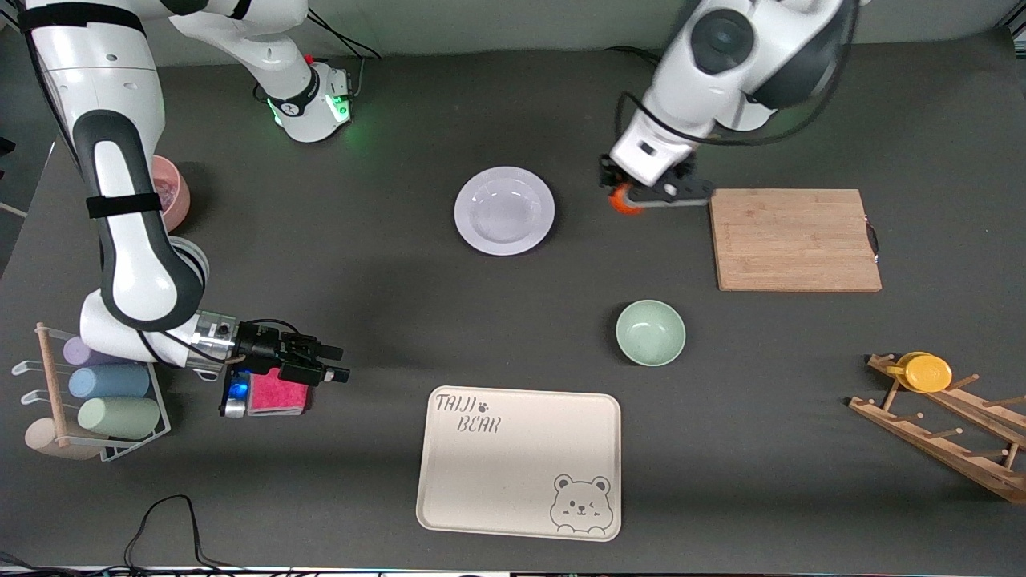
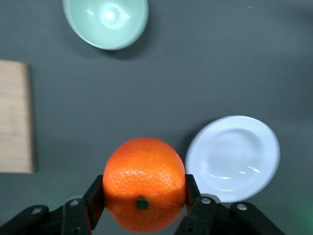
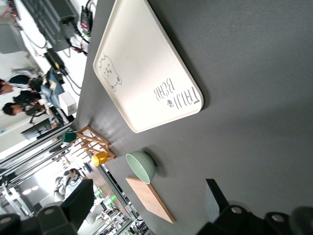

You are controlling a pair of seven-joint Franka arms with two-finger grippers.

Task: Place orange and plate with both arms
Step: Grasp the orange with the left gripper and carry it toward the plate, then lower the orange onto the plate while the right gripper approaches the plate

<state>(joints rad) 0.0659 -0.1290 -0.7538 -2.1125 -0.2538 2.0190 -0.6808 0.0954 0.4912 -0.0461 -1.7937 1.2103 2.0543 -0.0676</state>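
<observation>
Gripping the orange (image 2: 143, 183), left claw (image 2: 144, 200) shows clearly only at wrist; right's open and empty.

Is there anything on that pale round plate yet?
Empty. The plate shows a bare centre; the orange is in the left gripper.

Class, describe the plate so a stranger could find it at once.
Start at the wooden cutting board toward the left arm's end of the table. Move toward the table's middle, past the left gripper holding the orange, to the plate. It is pale lavender, shallow, wider than the green bowl.
</observation>
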